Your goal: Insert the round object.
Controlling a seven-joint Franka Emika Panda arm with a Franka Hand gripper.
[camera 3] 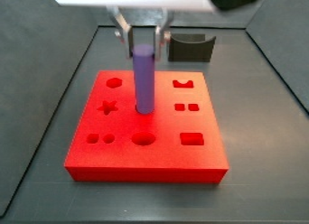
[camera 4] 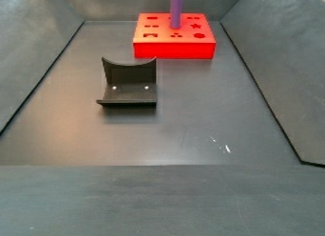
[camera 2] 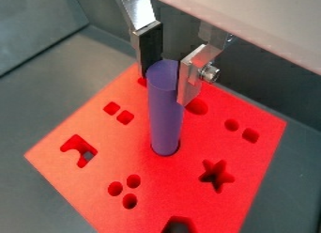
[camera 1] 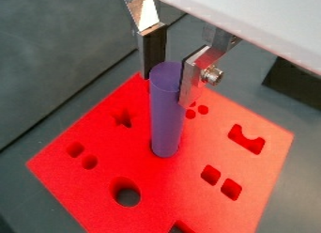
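The gripper (camera 1: 170,66), jaws clamping the round object (camera 1: 166,115) upright over the red block (camera 1: 100,133), risks missing the round hole (camera 1: 127,192) and jamming.

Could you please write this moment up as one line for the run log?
tool: above red block, shut on purple rod | purple rod: upright, lower end at block's top face | round hole: empty | fixture: on floor, apart

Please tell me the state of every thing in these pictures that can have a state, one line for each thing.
gripper: above the red block, shut on the round object.
round object: upright, top end held between the fingers, lower end at the block's top face.
red block: flat on the floor, visible holes empty.
fixture: on the floor, apart from the block, empty.
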